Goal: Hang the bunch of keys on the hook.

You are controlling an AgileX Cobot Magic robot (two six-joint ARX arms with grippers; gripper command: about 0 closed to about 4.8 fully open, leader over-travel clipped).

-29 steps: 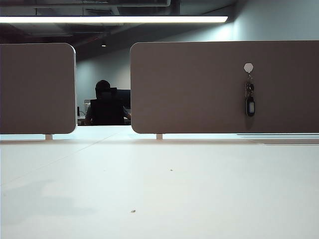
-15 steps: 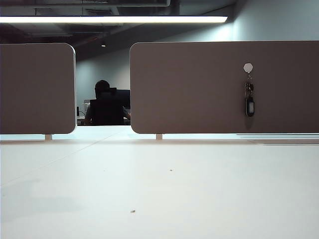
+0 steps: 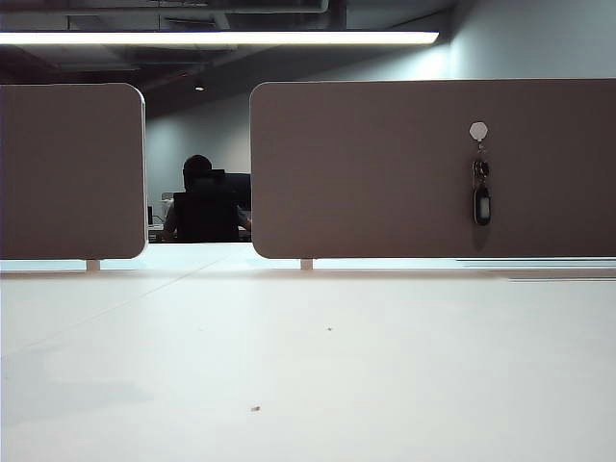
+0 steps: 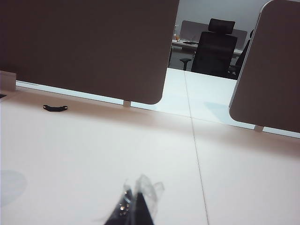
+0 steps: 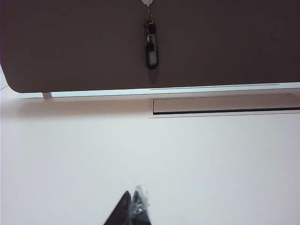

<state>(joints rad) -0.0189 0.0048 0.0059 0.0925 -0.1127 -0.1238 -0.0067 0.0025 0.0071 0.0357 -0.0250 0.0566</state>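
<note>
The bunch of keys (image 3: 481,197) hangs from the hook (image 3: 478,130), a small pale hexagonal pad high on the right brown panel (image 3: 385,168). Its black oval fob dangles lowest. No arm shows in the exterior view. In the right wrist view the keys (image 5: 151,51) hang under the hook (image 5: 147,2), far beyond my right gripper (image 5: 132,199), which is shut and empty over the white table. My left gripper (image 4: 136,192) is shut too, with nothing in it, and points at the gap between the two panels.
A second brown panel (image 3: 72,168) stands at the left, with a seated person (image 3: 202,202) beyond the gap. A small black handle-like piece (image 4: 55,108) lies near the panel foot. A long cable slot (image 5: 225,105) runs in the table below the keys.
The whole exterior view has shifted very slightly to the left. A faint shadow on the table at the lower left has shifted. Nothing else differs.
</note>
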